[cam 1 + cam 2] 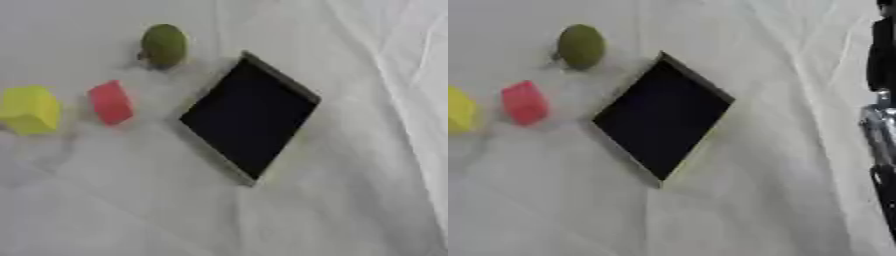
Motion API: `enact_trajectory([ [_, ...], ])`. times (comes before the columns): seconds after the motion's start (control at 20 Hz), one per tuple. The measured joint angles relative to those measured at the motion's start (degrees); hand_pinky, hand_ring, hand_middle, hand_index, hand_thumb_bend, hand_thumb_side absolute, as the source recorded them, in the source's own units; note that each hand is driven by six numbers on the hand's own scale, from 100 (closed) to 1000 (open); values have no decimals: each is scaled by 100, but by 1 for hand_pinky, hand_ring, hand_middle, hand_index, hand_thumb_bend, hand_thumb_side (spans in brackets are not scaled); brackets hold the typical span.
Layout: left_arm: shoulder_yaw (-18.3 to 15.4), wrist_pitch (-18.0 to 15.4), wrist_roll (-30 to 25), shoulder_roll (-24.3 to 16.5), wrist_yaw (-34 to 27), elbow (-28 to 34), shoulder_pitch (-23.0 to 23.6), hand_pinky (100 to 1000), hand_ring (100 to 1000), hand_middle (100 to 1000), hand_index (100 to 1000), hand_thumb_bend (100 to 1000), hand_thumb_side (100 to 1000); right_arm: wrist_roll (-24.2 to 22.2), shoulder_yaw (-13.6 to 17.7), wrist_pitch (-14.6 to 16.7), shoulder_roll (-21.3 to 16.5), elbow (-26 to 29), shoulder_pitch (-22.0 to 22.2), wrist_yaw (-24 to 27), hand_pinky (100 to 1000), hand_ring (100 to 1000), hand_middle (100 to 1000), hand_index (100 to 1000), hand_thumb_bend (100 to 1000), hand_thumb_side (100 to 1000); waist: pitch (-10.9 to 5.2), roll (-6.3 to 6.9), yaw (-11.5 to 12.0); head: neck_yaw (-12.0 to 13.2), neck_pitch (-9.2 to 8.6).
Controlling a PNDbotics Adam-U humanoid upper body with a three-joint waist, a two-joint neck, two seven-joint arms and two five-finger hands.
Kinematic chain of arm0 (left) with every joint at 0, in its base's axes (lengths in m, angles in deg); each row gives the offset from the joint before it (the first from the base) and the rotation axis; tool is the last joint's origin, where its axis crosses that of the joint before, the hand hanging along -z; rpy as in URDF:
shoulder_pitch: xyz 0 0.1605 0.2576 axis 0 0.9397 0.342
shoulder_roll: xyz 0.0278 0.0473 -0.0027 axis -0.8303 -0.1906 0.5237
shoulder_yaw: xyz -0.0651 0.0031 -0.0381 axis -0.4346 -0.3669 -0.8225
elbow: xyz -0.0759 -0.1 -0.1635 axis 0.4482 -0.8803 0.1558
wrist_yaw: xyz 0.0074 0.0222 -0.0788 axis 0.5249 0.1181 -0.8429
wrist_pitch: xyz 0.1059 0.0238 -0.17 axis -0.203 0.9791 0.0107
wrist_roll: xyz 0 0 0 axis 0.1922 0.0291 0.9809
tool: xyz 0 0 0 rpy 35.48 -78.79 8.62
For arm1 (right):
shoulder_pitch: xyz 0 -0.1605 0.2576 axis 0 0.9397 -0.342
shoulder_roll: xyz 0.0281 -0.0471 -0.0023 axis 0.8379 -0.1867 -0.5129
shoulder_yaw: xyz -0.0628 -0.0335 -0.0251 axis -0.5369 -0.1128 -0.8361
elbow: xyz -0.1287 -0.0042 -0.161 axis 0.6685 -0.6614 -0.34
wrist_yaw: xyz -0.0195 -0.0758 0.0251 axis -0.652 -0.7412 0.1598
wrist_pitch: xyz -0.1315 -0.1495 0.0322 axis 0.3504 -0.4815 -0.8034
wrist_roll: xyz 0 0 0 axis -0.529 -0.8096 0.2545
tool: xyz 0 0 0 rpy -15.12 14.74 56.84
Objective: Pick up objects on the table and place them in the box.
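Observation:
A shallow box (249, 117) with a dark inside lies tilted at the middle of the white cloth. To its upper left rests a green round fruit (164, 45). Left of the box sits a red block (110, 102), and further left, near the edge of the view, a yellow block (30, 109). All three lie on the cloth outside the box. A black and silver stretch of my right hand (881, 100) runs down the right edge of the right eye view, well away from the objects. My left hand does not show.
The white cloth (350, 210) covers the whole table, with creases running down the right side and across the lower part. Nothing else lies on it.

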Motion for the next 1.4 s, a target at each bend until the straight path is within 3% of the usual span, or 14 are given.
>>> enact_trajectory([
  [0.5,-1,1,20,25,22,0,1,846,835,820,860,174,772,29,36,-19,-32,0,32,-95,840,892,747,805,100,655,0,0,0,30,0],
  [0.85,91,45,-155,19,229,0,-63,854,842,829,896,240,768,52,30,-49,-32,0,32,-115,839,889,744,804,100,655,0,0,0,228,2],
  [1.4,394,-49,-823,-77,516,0,-106,893,891,884,945,489,682,19,4,-85,-32,0,27,-128,837,886,740,801,100,652,0,0,-9,352,-6],
])
